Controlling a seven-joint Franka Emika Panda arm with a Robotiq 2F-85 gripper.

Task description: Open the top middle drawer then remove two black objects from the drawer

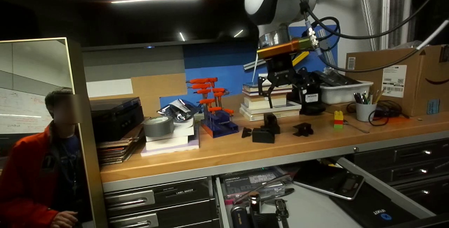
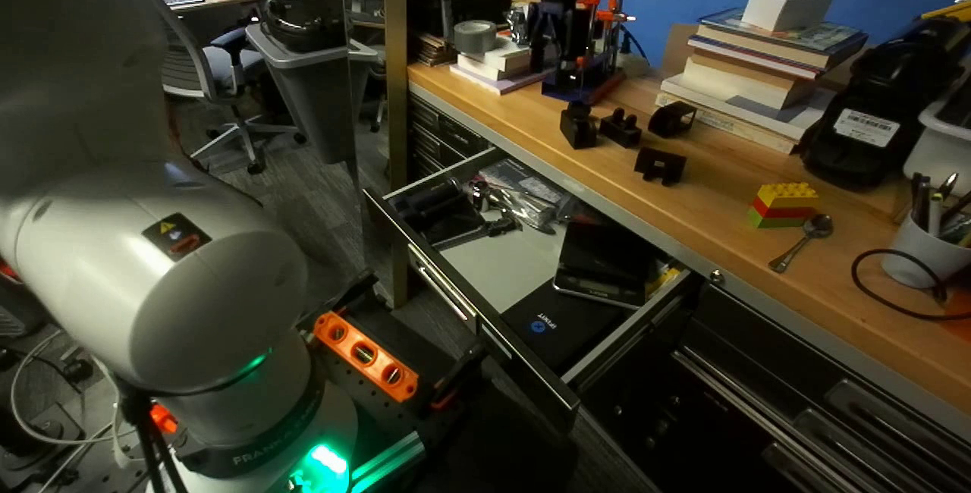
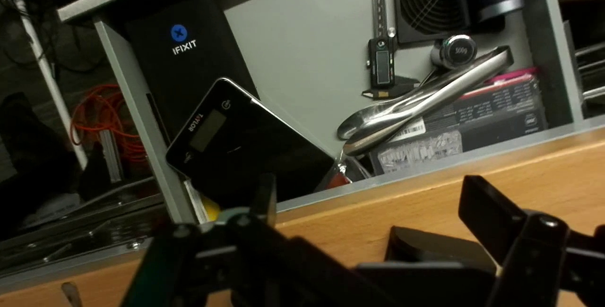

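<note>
Looks all but finished, judging by the present layout. Under the bench (image 1: 217, 149), see the drawer (image 2: 497, 265) pulled well out, so take the opening as done. Above the bench, find the gripper (image 3: 371, 193) with jaws spread wide apart and nothing held; in the wrist view, glimpse a dark, blurred shape (image 3: 435, 248) below, between the jaws, perhaps one of the black pieces (image 2: 579, 129). Find these on the bench, near one another, in both exterior views. See no match for them inside the drawer, as far as shown. Would judge both removals done and nothing more to lift out, yet cannot tell which two to credit to the task.

Now count one bench, one open drawer, one cardboard box (image 1: 412, 91), one white bin (image 1: 345, 94) and one gripper. Then, in the drawer, count one flat case (image 3: 198, 68) marked iFixit; on the bench, one tool rack (image 1: 219, 126), with red handles (image 1: 207, 80) too overlapped to number. Inside the drawer again, count one scale (image 3: 255, 156), one fan (image 3: 427, 4), one pair of tongs (image 3: 425, 107) and one caliper (image 3: 383, 63); on the bench, one pen cup (image 1: 365, 113) and one tape roll (image 1: 158, 127). Put the black pieces at four, more than the task's two. Between these and the pen cup, count one stack of bricks (image 2: 783, 211) in three coloured layers, and near it one spoon (image 2: 812, 232). Smallest, in the drawer, note one round weight (image 3: 458, 52).
</note>
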